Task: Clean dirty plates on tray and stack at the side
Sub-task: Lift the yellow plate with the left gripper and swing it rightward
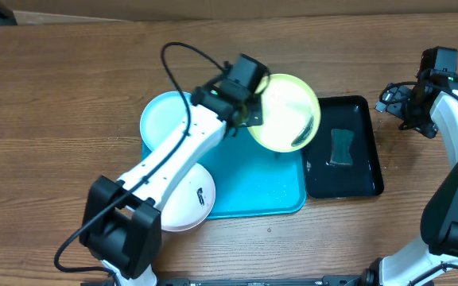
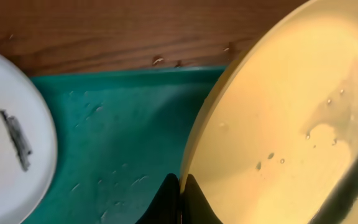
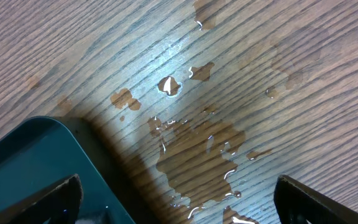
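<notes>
The left hand is clamped on the rim of the wet yellow-green plate, which is tilted above the edge of the turquoise tray. The plate looks light, stiff and likely slippery, so a rim pinch suits it. The right hand hangs empty, fingers apart.

Overhead camera is looking straight down on the whole table. Left wrist camera is sitting close over the yellow-green plate and turquoise tray, both shared with overhead. Right wrist camera is facing down at wet wood by the black tray.
</notes>
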Tool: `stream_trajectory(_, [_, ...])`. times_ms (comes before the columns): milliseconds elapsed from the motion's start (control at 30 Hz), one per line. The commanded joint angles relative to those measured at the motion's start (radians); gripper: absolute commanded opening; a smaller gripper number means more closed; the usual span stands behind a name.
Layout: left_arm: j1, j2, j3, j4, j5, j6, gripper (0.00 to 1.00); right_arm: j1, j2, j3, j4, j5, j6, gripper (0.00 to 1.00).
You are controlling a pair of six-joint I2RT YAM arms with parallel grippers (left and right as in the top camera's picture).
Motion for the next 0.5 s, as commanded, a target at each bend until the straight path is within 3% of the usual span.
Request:
stream_trajectory(0, [-0.084, 0.011, 0.031, 0.045, -0.135, 0.020, 0.04, -0.001, -0.015, 0.018, 0.006, -0.004, 0.005, 1.00])
stream_trajectory(467, [-0.417, 0.011, 0.031, 0.170, -0.722, 0.288, 0.04, -0.001, -0.015, 0.018, 0.006, -0.004, 0.005, 1.00])
